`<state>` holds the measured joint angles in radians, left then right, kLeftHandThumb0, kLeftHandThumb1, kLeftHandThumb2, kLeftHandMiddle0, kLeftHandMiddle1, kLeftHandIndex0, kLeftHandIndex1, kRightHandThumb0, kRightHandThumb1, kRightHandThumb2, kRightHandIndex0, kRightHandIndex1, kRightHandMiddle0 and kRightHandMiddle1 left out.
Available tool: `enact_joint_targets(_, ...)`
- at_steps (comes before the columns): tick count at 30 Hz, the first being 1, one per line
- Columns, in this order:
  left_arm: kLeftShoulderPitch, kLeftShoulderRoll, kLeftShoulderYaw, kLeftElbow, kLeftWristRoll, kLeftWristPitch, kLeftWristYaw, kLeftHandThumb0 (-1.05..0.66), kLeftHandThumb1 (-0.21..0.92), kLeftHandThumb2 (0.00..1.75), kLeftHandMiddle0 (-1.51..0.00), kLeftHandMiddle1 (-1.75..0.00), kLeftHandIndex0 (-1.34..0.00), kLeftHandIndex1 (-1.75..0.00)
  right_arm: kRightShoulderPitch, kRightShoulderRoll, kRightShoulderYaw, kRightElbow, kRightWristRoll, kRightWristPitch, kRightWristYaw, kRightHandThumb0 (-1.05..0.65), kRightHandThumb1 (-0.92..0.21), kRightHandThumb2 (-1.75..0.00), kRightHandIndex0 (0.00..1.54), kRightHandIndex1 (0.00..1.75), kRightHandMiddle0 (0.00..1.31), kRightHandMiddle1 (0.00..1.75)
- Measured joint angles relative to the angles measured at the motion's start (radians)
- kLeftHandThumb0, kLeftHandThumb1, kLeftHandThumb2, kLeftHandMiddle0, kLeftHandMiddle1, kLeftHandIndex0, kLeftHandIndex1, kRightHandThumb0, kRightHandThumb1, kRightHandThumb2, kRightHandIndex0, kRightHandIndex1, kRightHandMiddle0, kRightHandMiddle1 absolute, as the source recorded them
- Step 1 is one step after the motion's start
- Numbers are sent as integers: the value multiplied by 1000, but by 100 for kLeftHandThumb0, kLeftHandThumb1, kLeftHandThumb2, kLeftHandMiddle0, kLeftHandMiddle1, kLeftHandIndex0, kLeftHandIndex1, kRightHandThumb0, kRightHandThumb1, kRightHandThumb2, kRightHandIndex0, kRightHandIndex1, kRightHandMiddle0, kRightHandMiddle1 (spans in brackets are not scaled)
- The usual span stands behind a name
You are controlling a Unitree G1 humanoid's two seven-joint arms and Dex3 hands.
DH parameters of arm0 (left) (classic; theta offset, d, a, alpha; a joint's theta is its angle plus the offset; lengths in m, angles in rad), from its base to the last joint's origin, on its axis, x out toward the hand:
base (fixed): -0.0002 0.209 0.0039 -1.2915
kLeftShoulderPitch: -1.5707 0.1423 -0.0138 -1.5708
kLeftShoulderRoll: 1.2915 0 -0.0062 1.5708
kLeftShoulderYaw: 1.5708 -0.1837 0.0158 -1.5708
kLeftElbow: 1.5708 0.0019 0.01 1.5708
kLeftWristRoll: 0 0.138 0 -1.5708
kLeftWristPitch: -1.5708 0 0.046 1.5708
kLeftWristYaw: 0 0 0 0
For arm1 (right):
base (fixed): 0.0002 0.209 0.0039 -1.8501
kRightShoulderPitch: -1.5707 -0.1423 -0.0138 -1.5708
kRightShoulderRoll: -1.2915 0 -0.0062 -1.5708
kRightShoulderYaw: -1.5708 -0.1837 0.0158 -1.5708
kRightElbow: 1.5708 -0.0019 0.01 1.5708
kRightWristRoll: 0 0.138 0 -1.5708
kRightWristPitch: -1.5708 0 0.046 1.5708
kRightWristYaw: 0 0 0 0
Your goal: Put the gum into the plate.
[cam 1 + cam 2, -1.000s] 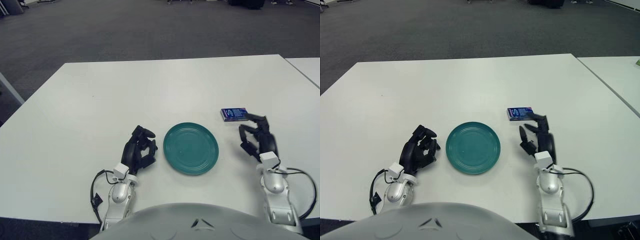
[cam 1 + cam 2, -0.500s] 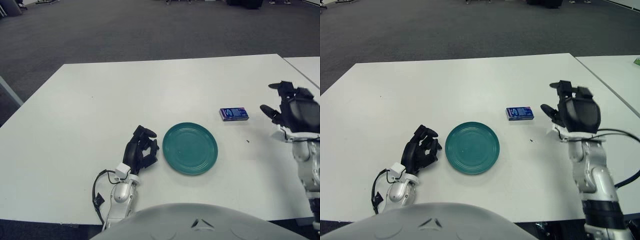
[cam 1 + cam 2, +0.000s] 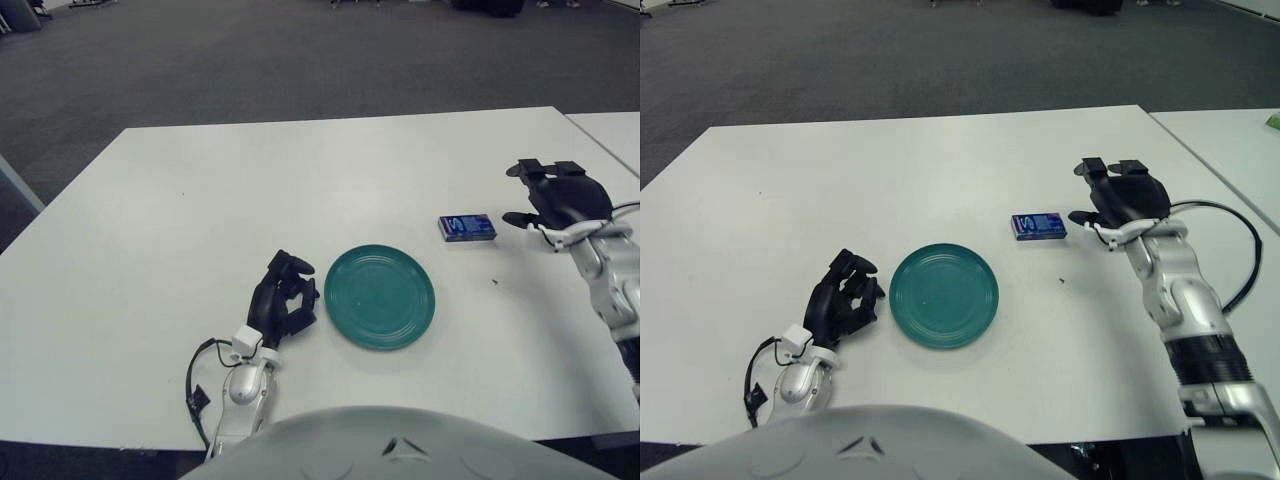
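Note:
A small blue pack of gum (image 3: 466,228) lies flat on the white table (image 3: 300,180), right of a round teal plate (image 3: 380,297). My right hand (image 3: 545,195) is raised a little above the table just right of the gum, fingers spread and empty, not touching it. It also shows in the right eye view (image 3: 1110,195), with the gum (image 3: 1038,226) to its left. My left hand (image 3: 285,300) rests on the table at the plate's left edge, fingers curled and holding nothing.
A second white table (image 3: 610,130) stands apart at the far right. A tiny dark speck (image 3: 494,282) lies on the table between plate and right arm. Dark carpet lies beyond the table's far edge.
My right hand lifted off the table beside the plate, swung up and right, then came back left and lower toward the gum. The gum, plate and left hand have not moved.

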<state>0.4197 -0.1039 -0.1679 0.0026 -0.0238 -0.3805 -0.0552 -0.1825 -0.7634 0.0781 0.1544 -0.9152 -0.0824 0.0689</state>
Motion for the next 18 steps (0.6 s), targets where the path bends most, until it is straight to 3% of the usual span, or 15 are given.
enact_joint_targets(9,9,7,0,-15,-4,20,-2,-40,62,93,-60,-175,-38,-175,-145,-8,143,167,-2,-93,66,-83,-92,-43,19,28,0,67)
enact_joint_targets(18,12,12,-3,-28,-6,30,-6,-41,60,96,-60,-175,-40,-175,-188,-6,245,262,-6,-146,82,-81,-92,-41,21,26,0,63)
